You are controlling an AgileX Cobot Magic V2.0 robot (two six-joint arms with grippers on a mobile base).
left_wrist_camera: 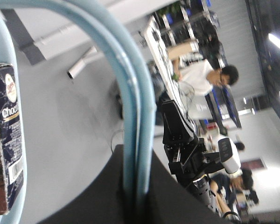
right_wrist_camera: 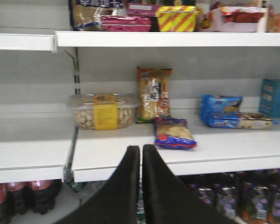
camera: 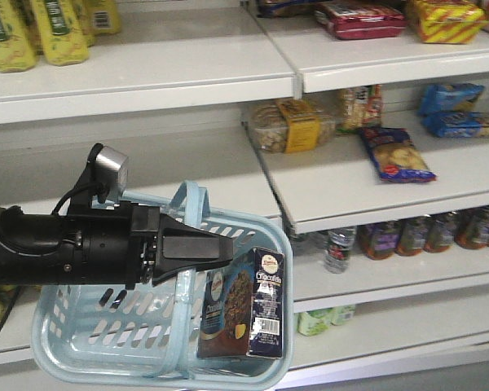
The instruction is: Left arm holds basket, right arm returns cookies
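**Risks waiting between basket and shelf**

Starting at the left, your left arm (camera: pixel 65 244) is reaching in level. Its left gripper (camera: pixel 216 247) is clamping the arched handle (camera: pixel 191 204) of the basket (camera: pixel 73 342), which is hanging from that one grip. A thin handle held in a pinch is inviting the basket to swing or pivot, so any bump from above is likely going to rock it.

Further right, the cookie box (camera: pixel 244 305) is standing upright inside the basket at its right end, with the barcode side showing. That off-centre load is probably dragging the right end down. A tall box standing on end is also going to topple if you nudge it instead of gripping it.

Your right arm (left_wrist_camera: pixel 186 144) is waiting apart from the basket. The right gripper (right_wrist_camera: pixel 141 182) is carrying nothing, its fingers drawn nearly together and pointing at the middle shelf (right_wrist_camera: pixel 214 149). If you are not spreading them before descending, they are going to jab the box top. The handle and left gripper are crossing the basket just beside the box, so a careless approach is risking arm-on-arm contact.

On the shelf, the nut tub (right_wrist_camera: pixel 104 111) is sitting toward the back, and the snack bag (right_wrist_camera: pixel 173 134) further forward. If you are not aiming for bare board, the box is going to shove them.
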